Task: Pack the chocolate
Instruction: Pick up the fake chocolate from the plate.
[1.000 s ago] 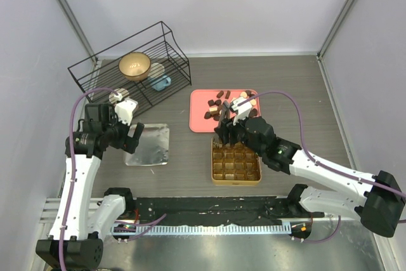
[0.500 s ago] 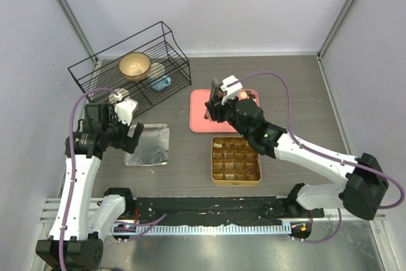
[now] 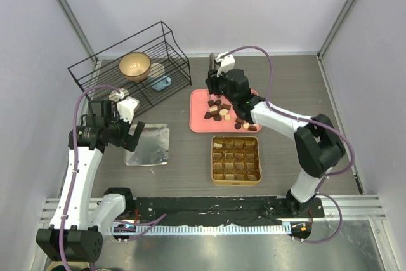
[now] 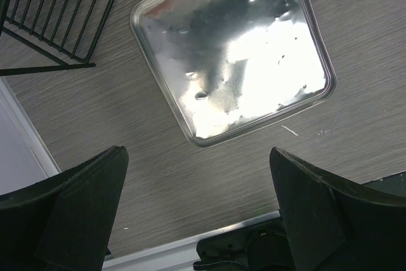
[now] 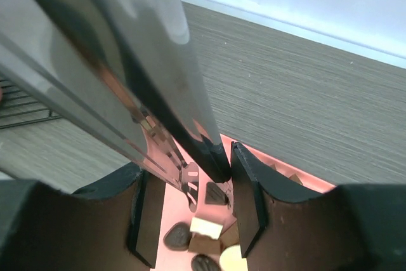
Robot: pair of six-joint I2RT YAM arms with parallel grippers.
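Chocolate (image 3: 217,110) piled on pink tray (image 3: 198,122), grey woodgrain counter (image 3: 298,87), white walls (image 3: 222,4); left fingers (image 4: 76,207) wide, right fingers (image 5: 250,201) gripping tongs (image 5: 127,61).

A: Top view: bright, even, diffuse light from overhead. Shadows under the arms are short and soft. No blur.
B: Glare?
A: Yes. The metal rail (image 3: 209,236) at the near edge shines. In the left wrist view the silver tray (image 4: 235,55) blows out white at its centre.
B: Focus?
A: The left gripper (image 4: 196,150) reads near-black with soft edges. In the right wrist view the metal tool (image 5: 108,42) sits close to the lens, blurred and streaked with reflections. The tabletop (image 5: 304,93) grain behind is sharp.
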